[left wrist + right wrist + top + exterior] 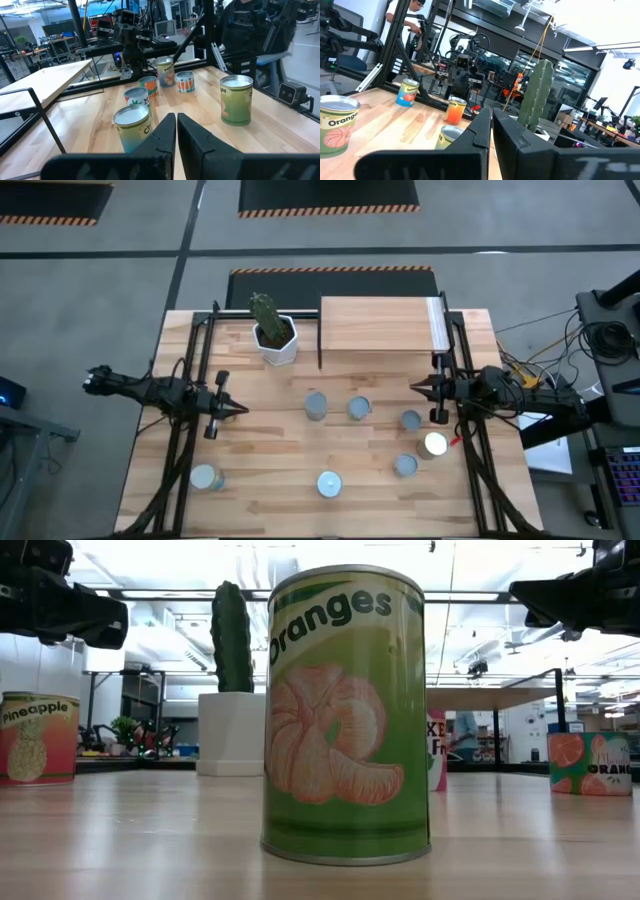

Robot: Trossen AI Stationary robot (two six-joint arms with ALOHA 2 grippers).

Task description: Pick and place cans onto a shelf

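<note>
Several cans stand upright on the slatted table, apart from one another: three in a row at mid table (316, 405) (359, 409) (411, 420), two near the right side (435, 444) (404, 466), and an "Oranges" can (345, 715) at the near edge. The shelf (380, 325), a light board on a black frame, stands at the far right with nothing on it. My left gripper (240, 410) hovers shut at the left, pointing right toward the cans (132, 122). My right gripper (415, 388) hovers shut at the right, pointing left, beside the shelf's near edge.
A white hexagonal pot with a cactus (274, 335) stands left of the shelf. One more can (205, 477) sits at the near left corner. Black arm frames run along both table sides. Bare wood lies between the left gripper and the middle cans.
</note>
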